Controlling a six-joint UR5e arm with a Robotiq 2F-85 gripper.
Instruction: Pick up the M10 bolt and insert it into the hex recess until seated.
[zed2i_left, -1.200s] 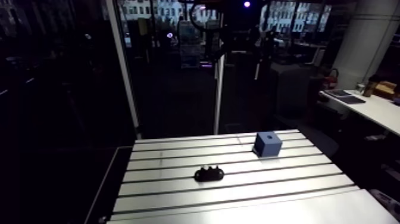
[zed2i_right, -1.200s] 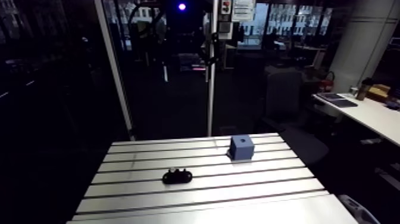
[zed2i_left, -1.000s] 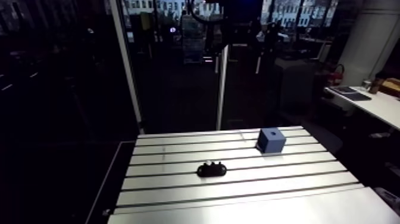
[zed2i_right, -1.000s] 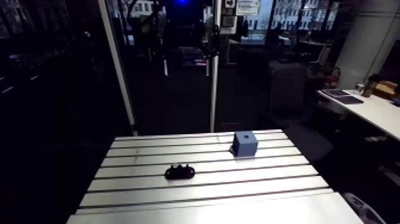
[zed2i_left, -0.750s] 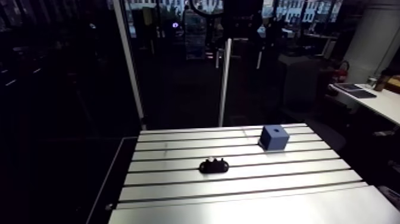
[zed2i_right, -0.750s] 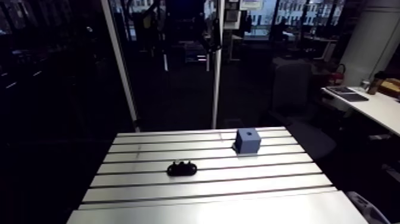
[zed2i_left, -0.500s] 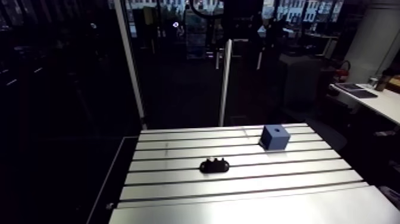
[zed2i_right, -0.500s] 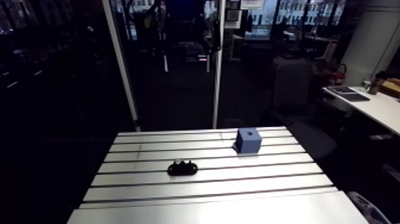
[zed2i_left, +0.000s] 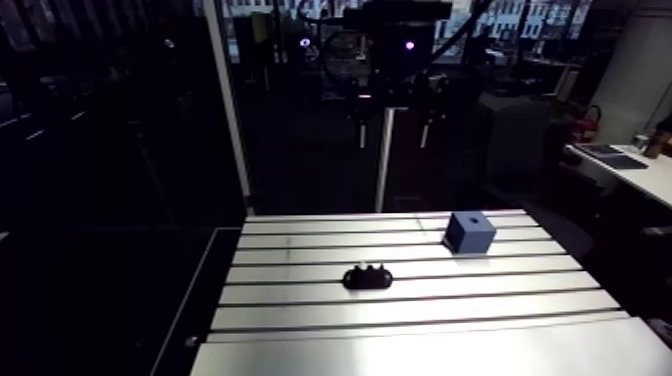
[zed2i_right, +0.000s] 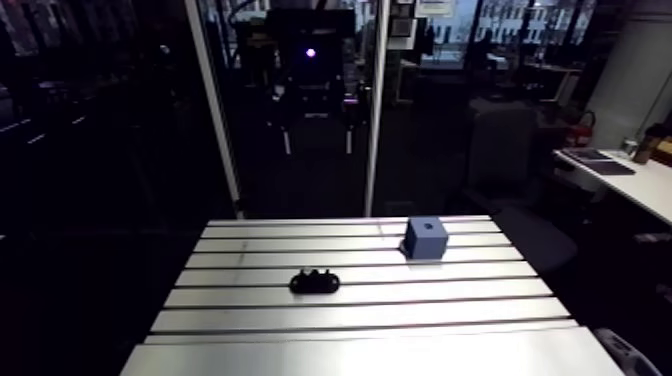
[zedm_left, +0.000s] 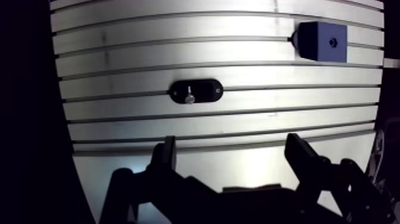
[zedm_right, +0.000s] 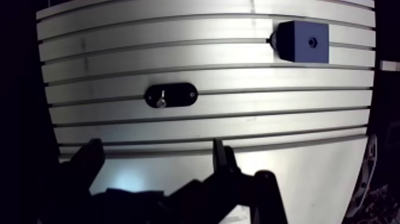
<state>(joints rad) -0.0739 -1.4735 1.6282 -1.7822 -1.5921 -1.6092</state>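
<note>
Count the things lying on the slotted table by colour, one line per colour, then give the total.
Black: 1, the oval holder
Silver: 1, the bolt standing in that holder
Blue: 1, the block with a small recess in its upper face
Total: 3

Setting: robotics lab or workshop cell. Evidence: slotted aluminium bench (zed2i_left: 400, 312), parallel grooves across its top; blue machined block (zed2i_left: 469, 232); black oval parts holder (zed2i_left: 367, 277).
</note>
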